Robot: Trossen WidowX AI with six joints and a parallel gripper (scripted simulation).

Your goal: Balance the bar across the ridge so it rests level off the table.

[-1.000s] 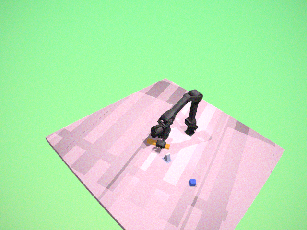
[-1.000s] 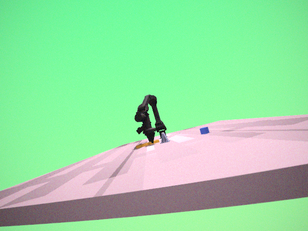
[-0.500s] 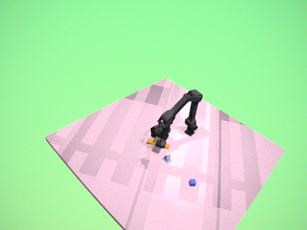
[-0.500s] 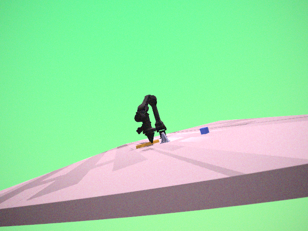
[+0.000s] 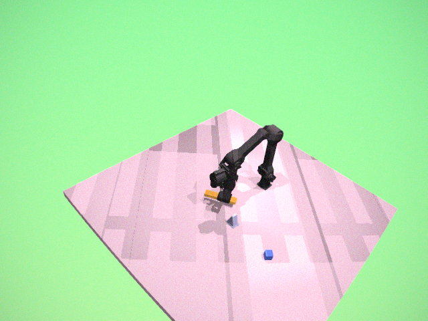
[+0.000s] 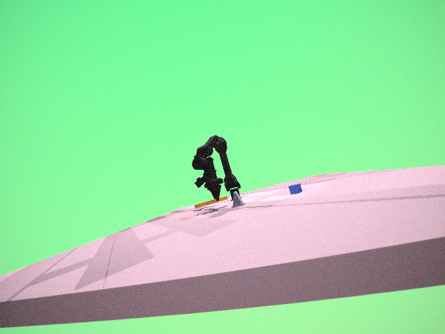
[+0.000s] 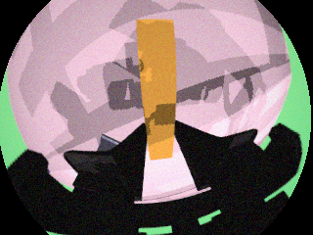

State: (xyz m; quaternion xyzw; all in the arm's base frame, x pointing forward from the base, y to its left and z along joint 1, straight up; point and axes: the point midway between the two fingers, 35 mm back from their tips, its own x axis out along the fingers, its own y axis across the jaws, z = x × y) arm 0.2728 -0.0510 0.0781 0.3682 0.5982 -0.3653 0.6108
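Bar [image 5: 211,193] clamped in my gripper [image 5: 225,197]: my jaws are closed across its width, right of its middle in the top view, so the longer orange length sticks out to the left and only a short end shows past my fingers on the right. In the wrist view the bar [image 7: 156,85] runs straight away from the camera, its near end sitting between my dark fingers, with my own shadow falling across the pink table [image 7: 59,46] behind it.

In the exterior view the bar [image 6: 210,202] hangs close above the table [image 6: 323,223], apart from its shadow and tilted a little, the end nearer my gripper [image 6: 216,197] higher.

Ridge [image 5: 233,221]: a small grey wedge standing upright on the table [image 5: 145,207], near the bar but apart from it, toward the camera in the top view. In the exterior view the ridge [image 6: 236,199] stands just right of the bar's raised end; I cannot tell from there whether the two touch.

Cube [image 5: 268,254]: blue, well apart from both, further toward the near edge. It shows also in the exterior view [image 6: 294,188], off to the right.
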